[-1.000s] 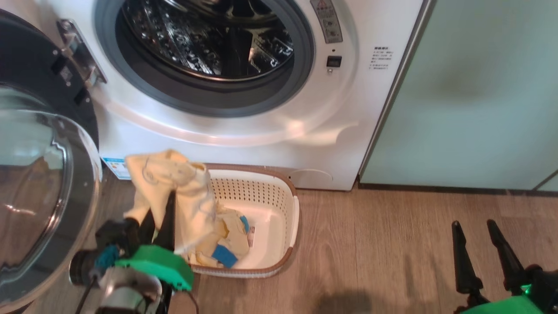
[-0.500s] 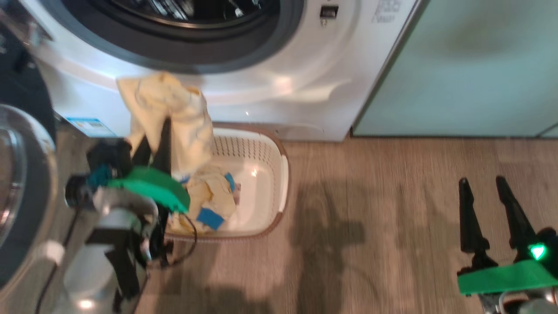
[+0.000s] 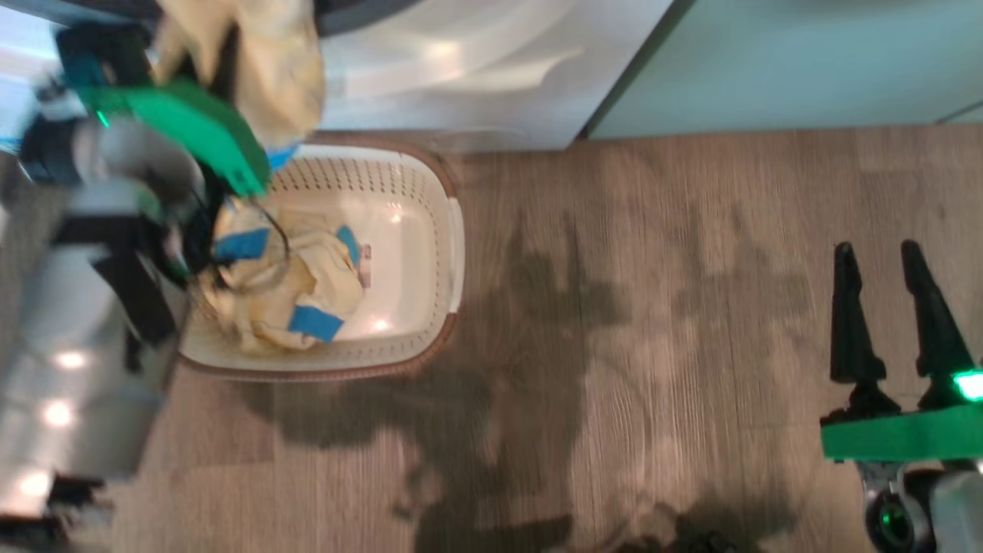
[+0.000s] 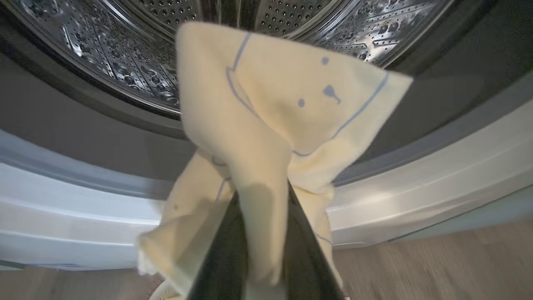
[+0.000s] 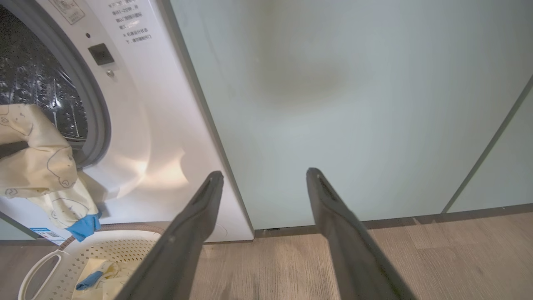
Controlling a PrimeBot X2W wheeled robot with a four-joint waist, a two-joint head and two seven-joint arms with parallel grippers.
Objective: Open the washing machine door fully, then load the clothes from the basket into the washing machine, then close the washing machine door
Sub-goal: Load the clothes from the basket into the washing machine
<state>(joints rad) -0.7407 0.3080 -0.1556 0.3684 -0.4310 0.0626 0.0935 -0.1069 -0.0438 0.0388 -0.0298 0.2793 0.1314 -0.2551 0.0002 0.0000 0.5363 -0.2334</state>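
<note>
At the left of the head view, the robot's pale silver left forearm (image 3: 69, 361) runs up from the near corner to a green wrist cover, and the left gripper (image 4: 260, 196) points away toward the big white front-loading washing machine (image 3: 461, 69). Its two long dark fingers (image 4: 220, 258) are pressed close on a soft pale yellow garment with thin blue line drawings (image 4: 283, 104), a fold of it pinched between them. The cloth hangs raised in front of the lower rim of the grey-ringed drum mouth, with the perforated steel drum (image 4: 104, 50) behind it; one blue-trimmed corner dangles above the basket. Just below, on the wood-grain floor (image 3: 614, 346) against the machine's foot, sits the small rectangular cream plastic basket with a brown rim (image 3: 453, 253). More pale yellow clothes with bright blue patches (image 3: 284, 284) lie heaped in its left half. Right of the machine stands a pale green cabinet panel (image 3: 806, 61). At the near right, well apart from the basket, the right gripper (image 3: 878, 247) hovers over the floor, its fingers spread wide, holding nothing and pointing toward the panel.
</note>
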